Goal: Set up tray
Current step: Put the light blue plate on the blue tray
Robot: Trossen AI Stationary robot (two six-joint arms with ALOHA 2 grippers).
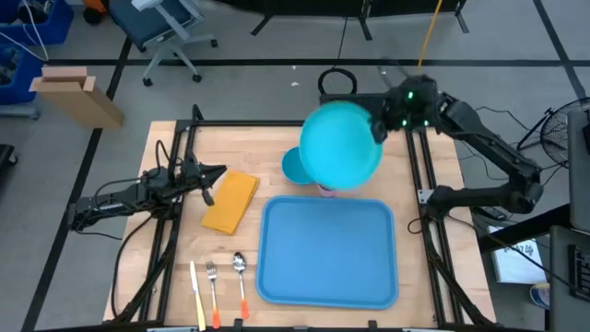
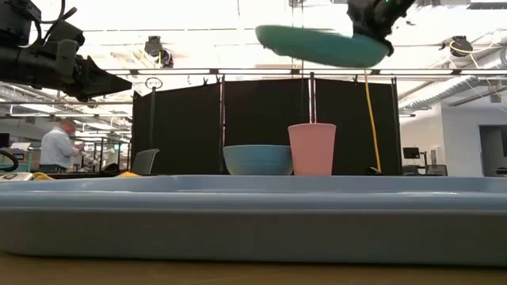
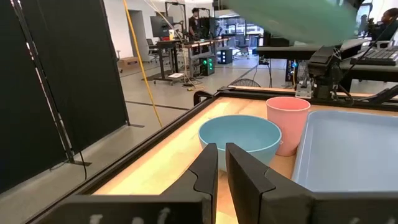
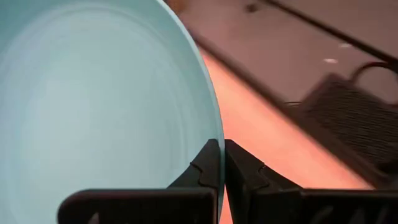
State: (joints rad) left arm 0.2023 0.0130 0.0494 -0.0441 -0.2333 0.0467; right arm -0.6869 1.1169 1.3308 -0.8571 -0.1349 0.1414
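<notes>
The tray (image 1: 328, 251) sits empty at the table's near edge. Your right gripper (image 4: 219, 163), clamped on the plate (image 1: 340, 145) rim, hovers beyond it; raised high. Left gripper (image 3: 221, 168) idles, nearly closed.

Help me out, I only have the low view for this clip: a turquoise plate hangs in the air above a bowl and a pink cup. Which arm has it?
Observer: The right gripper; its fingers are shut on the plate at the rim.
Operator: Is anything on the tray?
Observer: No, the high view shows the tray bare.
Operator: What else is on the table?
Observer: A yellow cloth left of the tray, and a knife, fork and spoon in a row near the front edge.
Operator: And the other arm?
Observer: The left gripper is raised over the table's left side, by the cloth, holding nothing.
</notes>
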